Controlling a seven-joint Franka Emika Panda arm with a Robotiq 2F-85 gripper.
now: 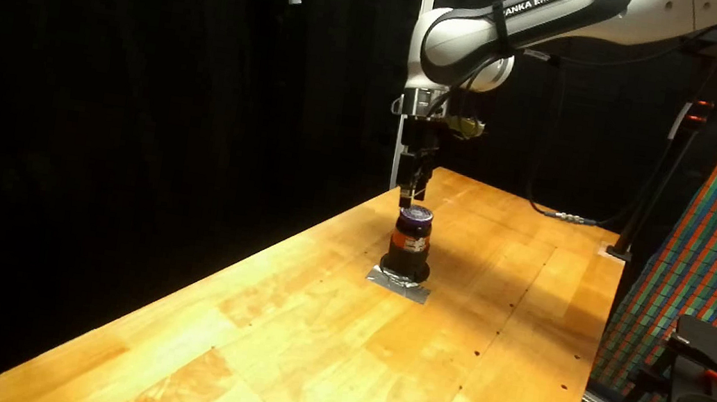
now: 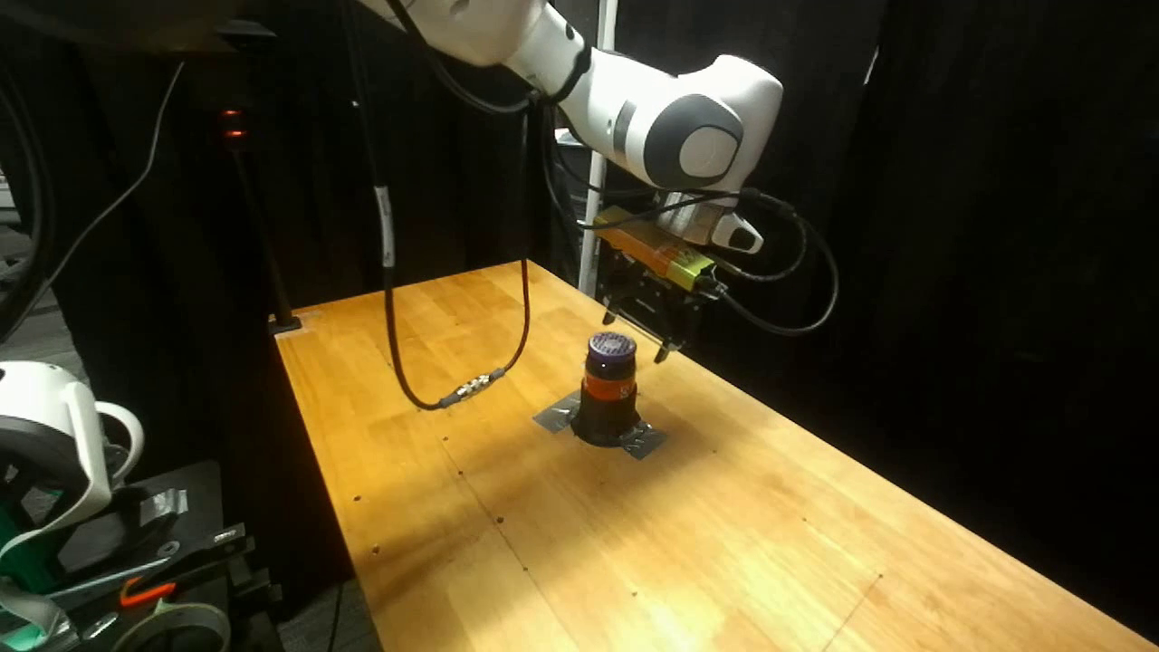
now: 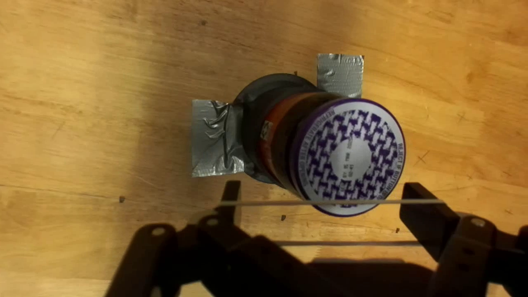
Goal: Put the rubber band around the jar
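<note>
Jar (image 2: 610, 388), lidded, stands in a dark, taped-down holder (image 2: 605, 424); fingers (image 3: 429, 218) spread, rubber band (image 3: 330, 202) stretched between them.

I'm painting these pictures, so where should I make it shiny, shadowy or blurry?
In both exterior views, the table is brightest toward the bottom and the curtain nearly black; in an exterior view, a soft shadow lies near the jar; in the wrist view, the tape glints and the gripper is dark and slightly blurry.
</note>
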